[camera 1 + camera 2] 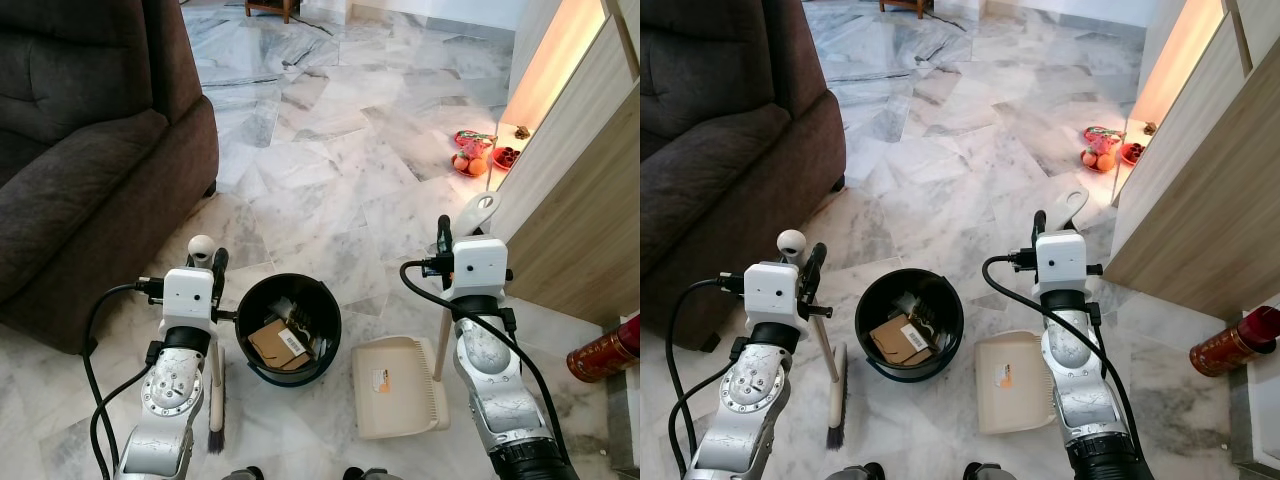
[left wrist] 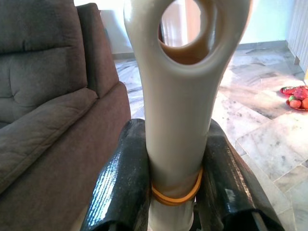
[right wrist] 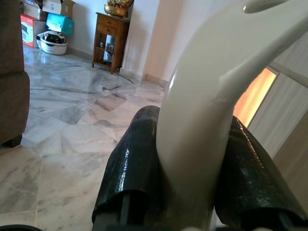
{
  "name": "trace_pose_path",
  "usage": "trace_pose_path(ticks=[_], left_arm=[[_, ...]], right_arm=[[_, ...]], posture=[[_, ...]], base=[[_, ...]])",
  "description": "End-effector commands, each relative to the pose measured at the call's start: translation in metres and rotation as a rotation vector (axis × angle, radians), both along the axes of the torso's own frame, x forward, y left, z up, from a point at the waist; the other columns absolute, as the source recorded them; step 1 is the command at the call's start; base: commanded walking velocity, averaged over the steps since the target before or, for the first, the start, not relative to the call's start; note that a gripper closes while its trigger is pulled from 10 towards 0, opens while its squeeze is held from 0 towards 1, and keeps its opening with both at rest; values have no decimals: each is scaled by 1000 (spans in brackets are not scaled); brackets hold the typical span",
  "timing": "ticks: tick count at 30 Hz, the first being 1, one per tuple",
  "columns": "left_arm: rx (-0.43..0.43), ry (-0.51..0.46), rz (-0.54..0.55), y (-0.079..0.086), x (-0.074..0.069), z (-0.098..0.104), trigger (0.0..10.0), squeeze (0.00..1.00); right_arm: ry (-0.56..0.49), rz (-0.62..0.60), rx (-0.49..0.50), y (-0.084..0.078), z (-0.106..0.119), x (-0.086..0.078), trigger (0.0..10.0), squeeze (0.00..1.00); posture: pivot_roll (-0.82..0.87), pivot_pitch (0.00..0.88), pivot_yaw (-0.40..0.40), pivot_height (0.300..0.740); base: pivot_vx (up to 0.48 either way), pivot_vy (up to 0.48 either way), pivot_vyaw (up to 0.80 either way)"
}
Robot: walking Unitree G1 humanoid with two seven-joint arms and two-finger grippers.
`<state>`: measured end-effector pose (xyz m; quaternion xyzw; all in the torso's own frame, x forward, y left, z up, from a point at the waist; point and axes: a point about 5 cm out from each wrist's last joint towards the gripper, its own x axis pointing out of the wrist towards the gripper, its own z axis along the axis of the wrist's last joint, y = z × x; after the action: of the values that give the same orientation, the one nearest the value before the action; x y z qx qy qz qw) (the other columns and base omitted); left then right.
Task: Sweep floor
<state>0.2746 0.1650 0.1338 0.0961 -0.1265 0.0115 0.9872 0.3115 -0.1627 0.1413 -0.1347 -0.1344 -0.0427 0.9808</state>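
the sofa (image 1: 70,150) is cut off at the frame edge; the bin (image 1: 290,330) contents are unclear.

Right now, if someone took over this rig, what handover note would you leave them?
Left gripper: shut on the broom handle, bristles on the floor beside the black bin.
Right gripper: shut on the dustpan handle; dustpan rests on the marble floor right of the bin.
Done: the bin holds cardboard scraps.
Left: I see no loose debris near the pan; check the floor toward the sofa and cabinet before sweeping on.
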Motion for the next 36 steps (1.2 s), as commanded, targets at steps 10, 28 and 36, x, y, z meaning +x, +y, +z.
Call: trace_pose_path(ticks=[10,28,36], left_arm=[[3,-39,-13,-2,-3,7,10000,0],[-1,-41,-16,-5,-3,6,10000,0],[3,-44,-23,-6,-3,6,10000,0]], right_arm=[[-46,20,0,1,7,1,10000,0],[-45,35,6,1,4,1,10000,0],[-48,51,11,5,3,0,10000,0]], posture=[[69,205,-24,740],[71,186,-28,740],[73,163,-25,740]], base=[[0,0,0],[0,0,0],[0,0,0]])
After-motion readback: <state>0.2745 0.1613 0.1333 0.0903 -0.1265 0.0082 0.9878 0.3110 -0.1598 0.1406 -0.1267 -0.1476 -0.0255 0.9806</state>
